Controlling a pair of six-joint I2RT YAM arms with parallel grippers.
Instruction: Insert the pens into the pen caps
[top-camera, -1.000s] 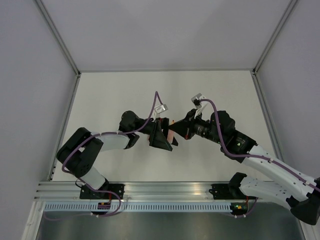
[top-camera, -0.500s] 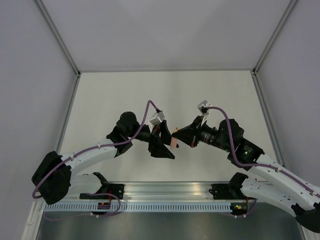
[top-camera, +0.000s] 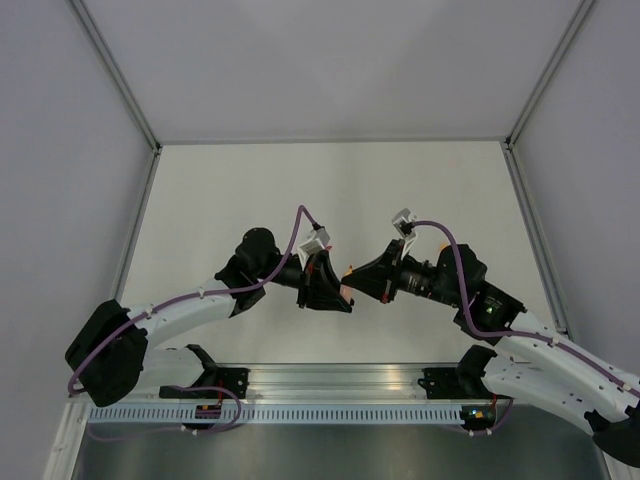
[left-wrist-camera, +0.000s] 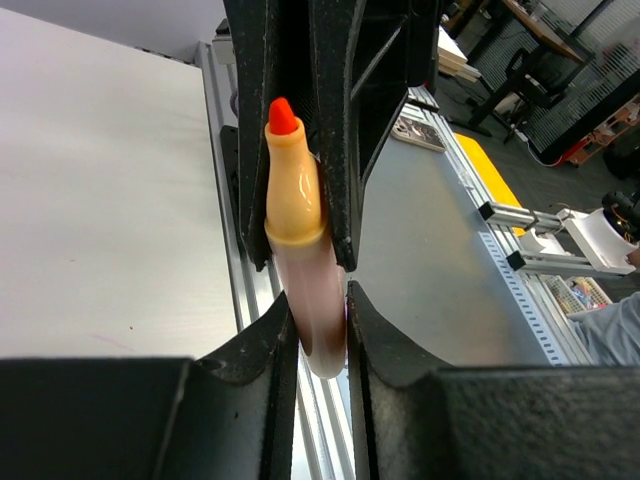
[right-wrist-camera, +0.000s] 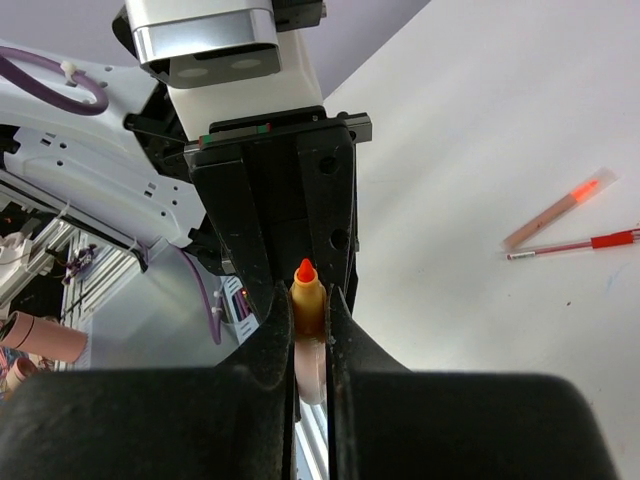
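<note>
Step in hand looks like a mid-air handover/regrip, not capping yet. The uncapped pen w/ red-orange nib, glossy peach neck and pale pink barrel (left-wrist-camera: 296, 215) sits btw. the two arms above the white surface (top-camera: 250, 190), near centre of the top view, a touch toward 6 o'clock. The left claw (left-wrist-camera: 318, 320) has its black fingers pressed on the barrel, both sides touching as far as its own cam shows. The right claw (right-wrist-camera: 311, 335) is clamped on the same pen, nib pointing to 12 o'clock in its view. No cap on the nib, and none I can pick out for sure. At 3 o'clock in the right wrist view a pale pink translucent stick w/ an orange end (right-wrist-camera: 555, 215) lies just beside a thin red stick (right-wrist-camera: 572, 246); pen or cap, can't tell. Next, prob.: one claw lets go so the other carries the pen alone, then the free arm fetches a matching cap. Nib and cap mouth must line up on one axis before pushing.
</note>
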